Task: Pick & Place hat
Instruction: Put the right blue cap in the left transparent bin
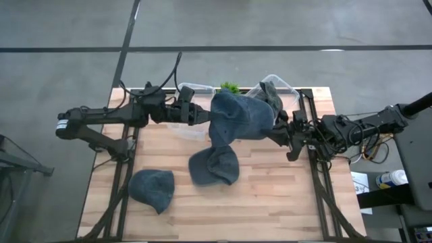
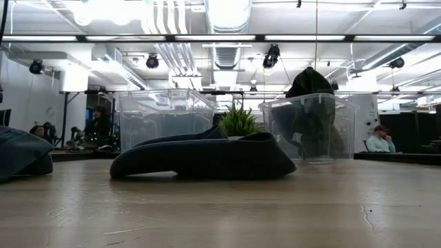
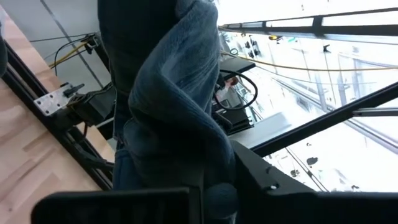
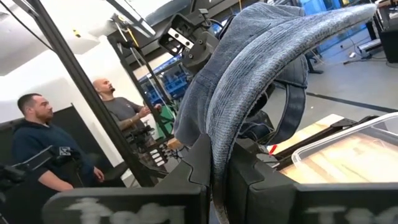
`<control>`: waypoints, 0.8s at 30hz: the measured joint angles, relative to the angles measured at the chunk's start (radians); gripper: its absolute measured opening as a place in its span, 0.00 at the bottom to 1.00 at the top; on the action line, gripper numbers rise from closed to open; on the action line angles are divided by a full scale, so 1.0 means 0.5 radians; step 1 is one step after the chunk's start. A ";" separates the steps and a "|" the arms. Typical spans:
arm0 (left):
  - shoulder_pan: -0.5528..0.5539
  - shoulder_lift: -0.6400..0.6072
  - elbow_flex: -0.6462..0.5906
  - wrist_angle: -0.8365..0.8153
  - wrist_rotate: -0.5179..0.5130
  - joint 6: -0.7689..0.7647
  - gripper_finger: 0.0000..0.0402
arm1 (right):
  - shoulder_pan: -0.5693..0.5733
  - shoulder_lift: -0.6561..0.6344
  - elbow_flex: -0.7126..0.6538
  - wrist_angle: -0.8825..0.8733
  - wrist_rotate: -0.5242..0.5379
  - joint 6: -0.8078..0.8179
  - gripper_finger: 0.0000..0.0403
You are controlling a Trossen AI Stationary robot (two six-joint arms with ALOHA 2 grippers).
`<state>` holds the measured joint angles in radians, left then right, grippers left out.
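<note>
A blue-grey knit hat (image 1: 237, 120) hangs in the air between both grippers, above the middle of the table's far half. My left gripper (image 1: 204, 116) is shut on its left side, my right gripper (image 1: 279, 132) on its right side. A second hat (image 1: 214, 166) lies flat on the table just below it and also shows in the low view (image 2: 207, 157). A third hat (image 1: 152, 188) lies toward the near left. The held hat is above the low view's field. My left gripper (image 3: 205, 196) pinches a bunched fold of the hat's left edge (image 3: 180, 155) between its two fingers, coming level from the table's left. The hat is lifted clear. My right gripper (image 4: 217, 180) pinches the hat's right edge (image 4: 219, 140) between its fingers, coming level from the table's right. The cloth drapes over and beyond the fingers.
Two clear plastic bins stand at the far edge, the left one (image 1: 190, 90) and the right one (image 1: 278, 86), which has a dark hat (image 2: 309, 81) over its rim. A small green plant (image 1: 229, 86) sits between them. People stand in the room behind.
</note>
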<state>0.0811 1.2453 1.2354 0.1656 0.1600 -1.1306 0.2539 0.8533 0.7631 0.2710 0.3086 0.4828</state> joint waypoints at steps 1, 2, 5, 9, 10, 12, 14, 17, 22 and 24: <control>0.000 0.000 0.000 -0.002 0.000 0.007 0.12 | 0.000 -0.001 0.000 0.000 -0.001 0.000 0.03; 0.003 0.000 0.000 -0.002 0.000 0.011 0.12 | 0.000 -0.001 0.000 0.000 -0.003 0.000 0.03; 0.008 -0.001 0.000 0.000 0.000 0.032 0.12 | 0.000 -0.002 0.000 0.000 -0.004 0.022 0.03; 0.013 -0.002 0.000 0.000 0.000 0.110 0.12 | 0.001 0.001 0.000 -0.001 -0.003 0.031 0.03; 0.014 -0.004 0.000 0.003 0.000 0.132 0.12 | 0.001 0.001 0.000 0.000 -0.003 0.038 0.03; 0.014 -0.007 0.000 0.006 -0.002 0.180 0.12 | 0.001 0.001 0.000 0.000 -0.003 0.046 0.03; 0.016 -0.011 0.000 0.006 -0.005 0.217 0.12 | 0.001 0.001 0.000 0.002 0.008 0.055 0.03; 0.023 -0.021 0.000 0.006 -0.026 0.251 0.12 | 0.001 0.001 0.000 0.011 0.015 0.069 0.03; 0.069 -0.062 0.000 -0.046 -0.026 0.286 0.12 | 0.001 -0.002 0.000 0.017 0.016 0.112 0.07; 0.095 -0.098 0.000 -0.098 -0.025 0.296 0.12 | 0.001 -0.005 0.000 0.016 0.016 0.141 0.11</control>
<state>0.1286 1.1965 1.2354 0.1165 0.1474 -0.9826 0.2543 0.8509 0.7633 0.2790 0.3166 0.5533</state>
